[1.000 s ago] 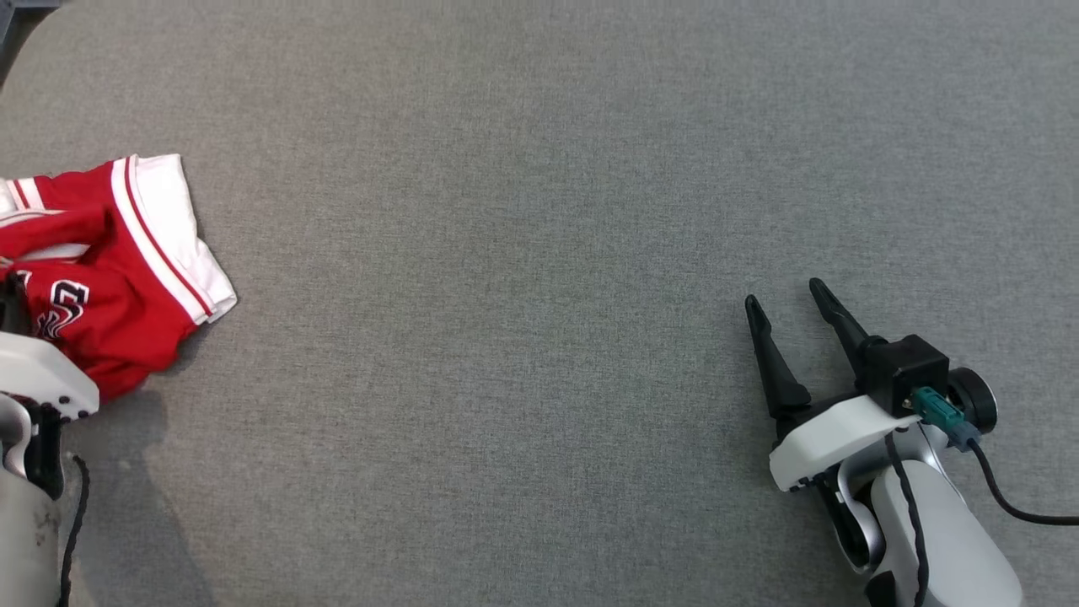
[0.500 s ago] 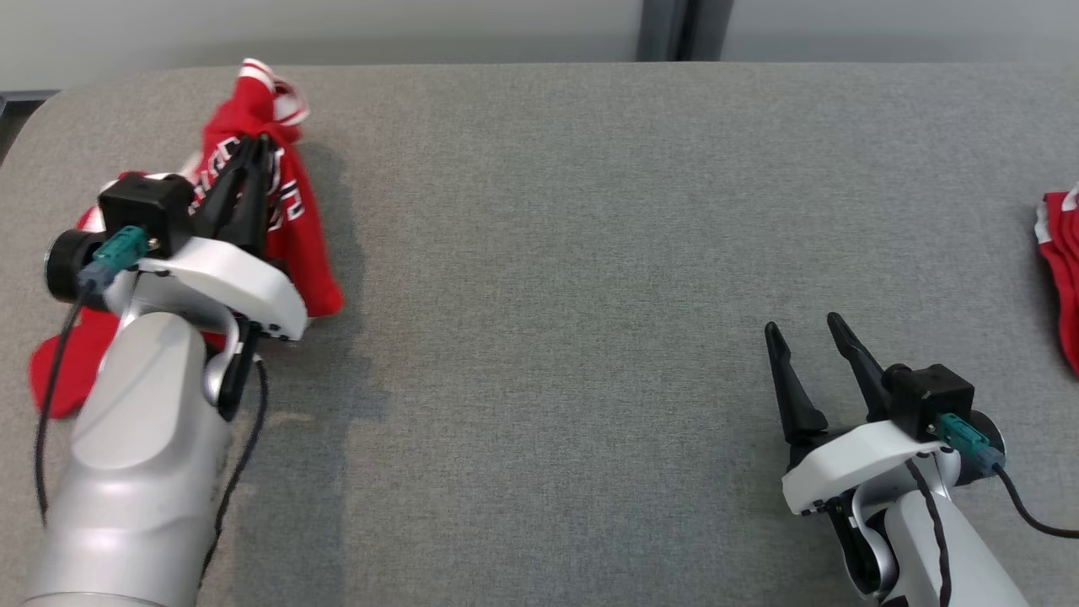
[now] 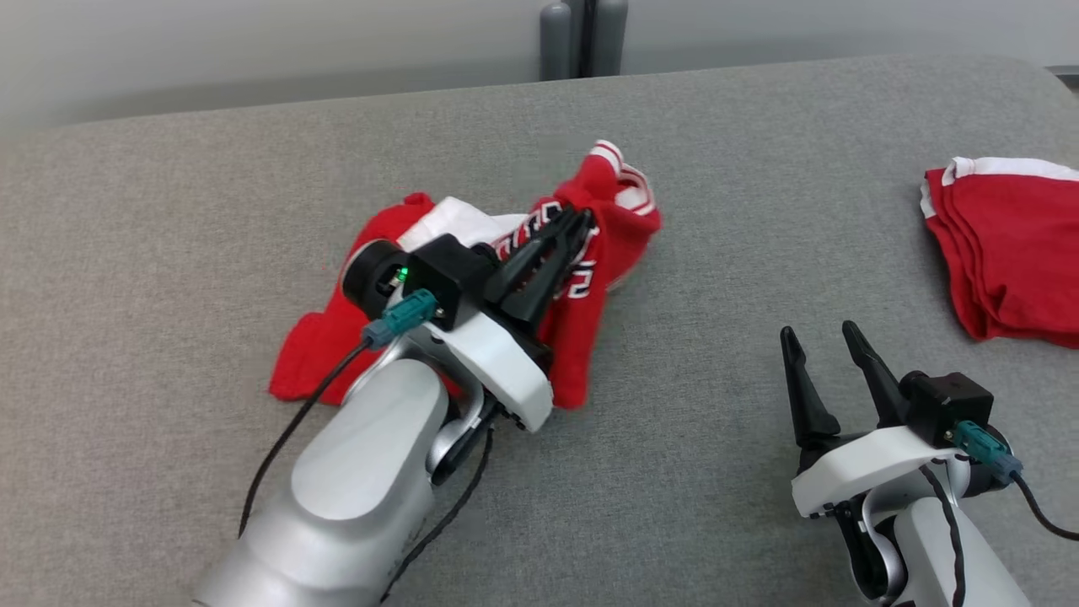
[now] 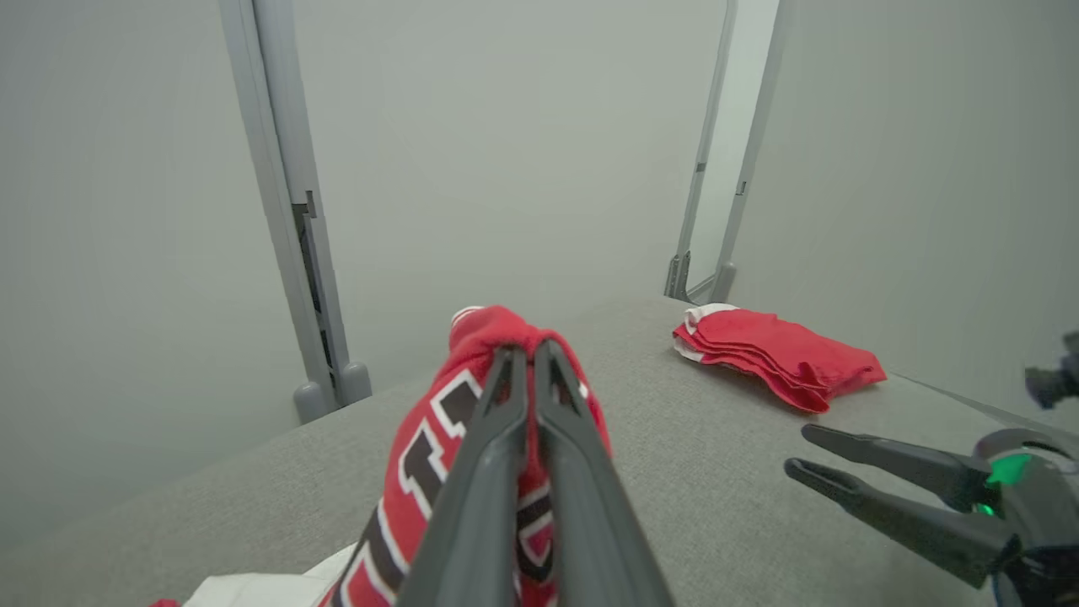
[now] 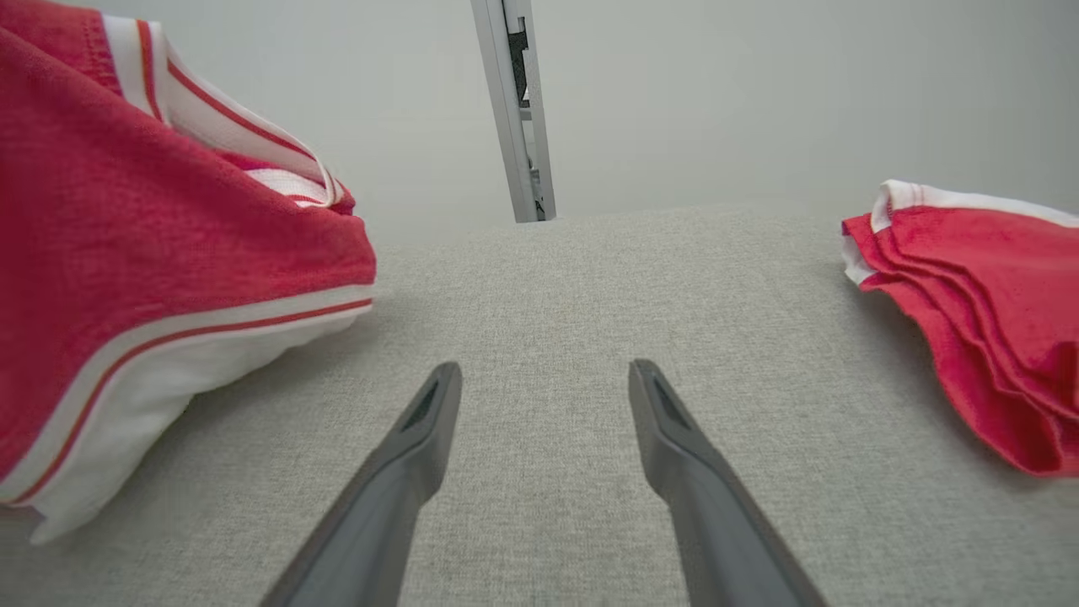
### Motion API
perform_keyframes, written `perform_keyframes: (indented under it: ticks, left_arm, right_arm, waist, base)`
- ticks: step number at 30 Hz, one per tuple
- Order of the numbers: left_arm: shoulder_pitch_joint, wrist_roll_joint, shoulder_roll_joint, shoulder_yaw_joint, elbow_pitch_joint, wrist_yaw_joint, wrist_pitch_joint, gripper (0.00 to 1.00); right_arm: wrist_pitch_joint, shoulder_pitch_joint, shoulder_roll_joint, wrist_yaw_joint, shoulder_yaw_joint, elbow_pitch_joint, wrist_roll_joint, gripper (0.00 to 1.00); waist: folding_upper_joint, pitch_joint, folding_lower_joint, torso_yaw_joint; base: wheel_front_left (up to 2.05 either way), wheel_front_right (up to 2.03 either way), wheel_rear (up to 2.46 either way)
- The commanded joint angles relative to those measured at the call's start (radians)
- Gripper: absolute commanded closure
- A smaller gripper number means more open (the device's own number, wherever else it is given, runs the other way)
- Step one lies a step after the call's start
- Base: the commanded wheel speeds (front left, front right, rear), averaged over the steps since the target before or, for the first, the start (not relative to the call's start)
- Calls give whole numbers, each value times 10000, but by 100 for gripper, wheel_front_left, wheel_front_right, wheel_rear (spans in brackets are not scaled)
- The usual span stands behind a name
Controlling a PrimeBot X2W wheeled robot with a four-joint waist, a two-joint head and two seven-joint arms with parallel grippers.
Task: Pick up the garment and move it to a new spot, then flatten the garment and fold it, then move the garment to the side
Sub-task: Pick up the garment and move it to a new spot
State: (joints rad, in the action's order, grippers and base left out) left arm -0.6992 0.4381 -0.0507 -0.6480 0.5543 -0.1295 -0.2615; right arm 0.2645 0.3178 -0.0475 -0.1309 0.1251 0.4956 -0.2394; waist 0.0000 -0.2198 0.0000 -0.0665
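A crumpled red garment (image 3: 590, 278) with white trim and lettering hangs bunched over the grey table, its lower part trailing on the cloth. My left gripper (image 3: 582, 221) is shut on a raised fold of it; in the left wrist view the fingers (image 4: 506, 438) pinch the red cloth (image 4: 421, 455) near its top. The garment (image 5: 126, 278) also hangs at the left of the right wrist view. My right gripper (image 3: 818, 337) stands open low at the right, nothing between its fingers (image 5: 421, 438).
A folded pile of red garments (image 3: 1003, 244) lies at the table's right edge, also in the wrist views (image 4: 775, 354) (image 5: 986, 312). Grey posts (image 3: 582, 38) stand behind the table's far edge. Bare grey tabletop (image 3: 716, 337) lies between the two grippers.
The head camera has turned, shifting the whole picture. My left gripper, still shut on the garment, has carried it from the far left toward the table's middle. The right gripper stays open.
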Motion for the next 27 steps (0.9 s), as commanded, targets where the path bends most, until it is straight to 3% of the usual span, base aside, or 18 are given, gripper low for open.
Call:
perform_keyframes:
  ticks: [1,5,9,10,11,20,27]
  left_arm:
    - [66,130,-53,-158,-107,-11,-49,100]
    - [145,556,-41,-768,-456,53,-49,100]
    - [374,314,-71,-437,-215,480,-49,97]
    - [452,190,-165,-298,-142,561,-48,32]
    - [571,90,-269,-99,-71,645,-48,0]
    - [2405,-639,-976,2356,-324,1469,-48,0]
    - [4340,-1353,-889,4361,-1241,1706,-48,0]
  right_arm:
    - [-3,-25,-67,3,-11,-39,-50,0]
    - [-3,-23,-66,3,16,-61,-149,0]
    - [-4,-33,-69,3,-19,-83,-170,0]
    - [-4,-34,-69,3,-33,-81,-167,0]
    - [-4,-24,-67,3,-47,-91,-155,0]
    - [-4,-152,-69,3,-151,-159,-96,0]
    - [-3,-452,-67,3,-248,-164,2,0]
  waist:
    - [0,-3,0,-117]
    - [0,-39,0,-269]
    - [0,-57,0,-322]
    - [0,-51,0,-329]
    - [0,-41,0,-335]
    - [0,272,0,-202]
    - [0,849,0,-55]
  base:
    - [0,0,0]
    - [0,0,0]
    - [0,0,0]
    - [0,0,0]
    - [0,0,0]
    - [0,0,0]
    - [0,0,0]
